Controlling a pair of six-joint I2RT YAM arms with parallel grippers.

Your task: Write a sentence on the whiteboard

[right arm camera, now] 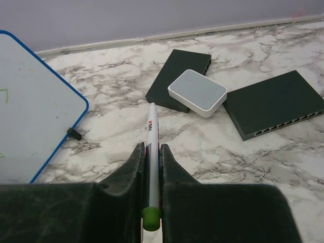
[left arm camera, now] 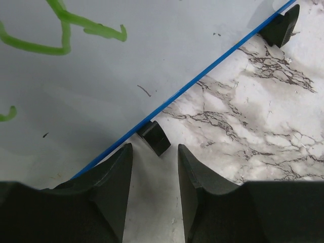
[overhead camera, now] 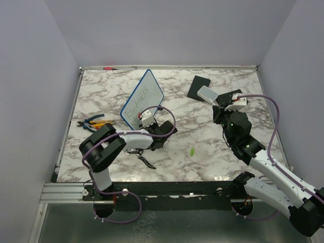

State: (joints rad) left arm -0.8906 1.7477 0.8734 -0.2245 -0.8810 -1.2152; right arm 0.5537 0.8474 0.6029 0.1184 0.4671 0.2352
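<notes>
Words (overhead camera: 140, 104) in green sit on the whiteboard (overhead camera: 151, 83), so I think part of the job is done (I can't read it all from up here). The whiteboard stands tilted on the tabletop (overhead camera: 202, 136), close to my left arm. My left claw (left arm camera: 154, 148) is half open, holding nothing, right by the board's blue bottom edge. My right claw (right arm camera: 152, 147) is pinched tight on the pen (right arm camera: 153, 121), well apart from the board. I think more writing is left.
</notes>
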